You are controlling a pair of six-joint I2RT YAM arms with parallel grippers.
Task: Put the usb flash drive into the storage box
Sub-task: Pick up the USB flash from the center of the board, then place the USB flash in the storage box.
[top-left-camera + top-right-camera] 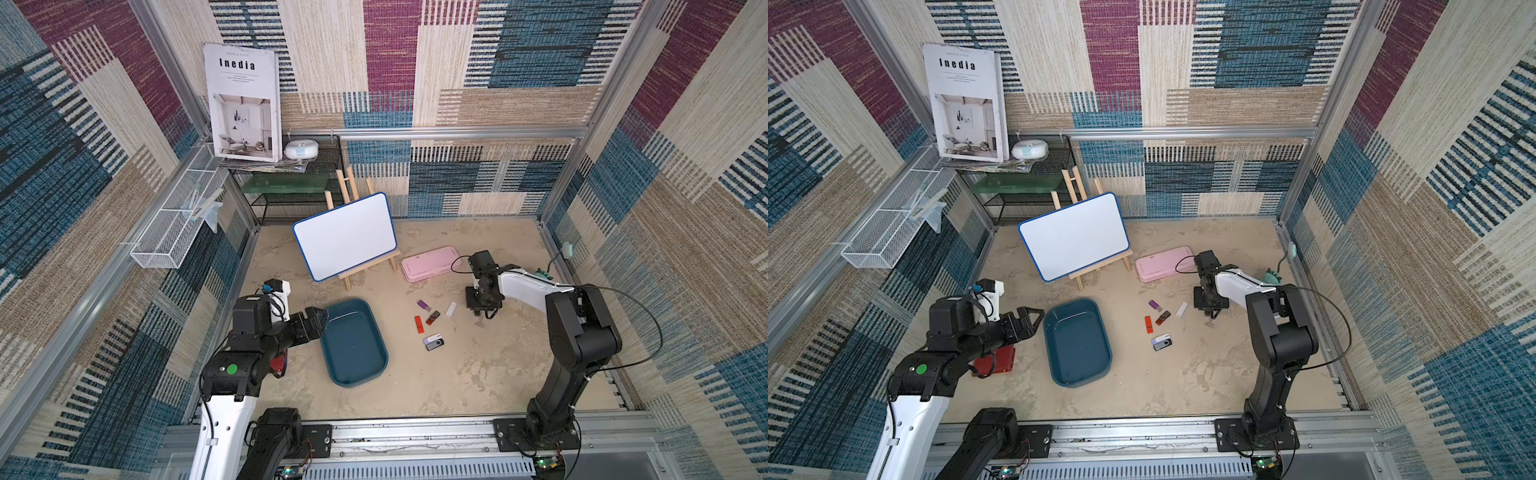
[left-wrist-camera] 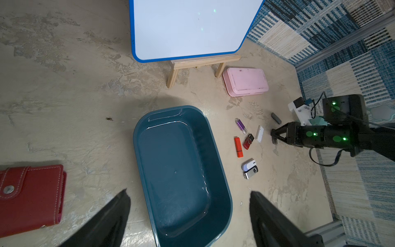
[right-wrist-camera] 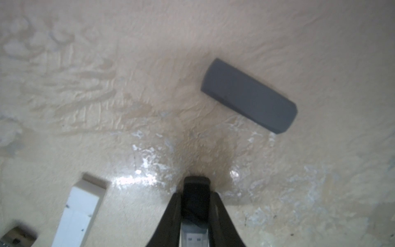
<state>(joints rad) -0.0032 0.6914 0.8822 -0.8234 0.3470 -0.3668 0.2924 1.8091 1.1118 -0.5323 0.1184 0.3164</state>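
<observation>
My right hand [image 1: 483, 313] is clenched on a black usb flash drive [image 3: 196, 192], down at the worktop, well apart from the storage box [image 1: 353, 345]. 0 drives are inside, so the carry and drop are left. My left hand [image 1: 1034, 318] hangs released beside the box.

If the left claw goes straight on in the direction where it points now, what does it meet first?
Most likely the storage box. In the left wrist view the open left claw points at it, with nothing between. Whether the tips hit its rim or pass over is unclear.
</observation>
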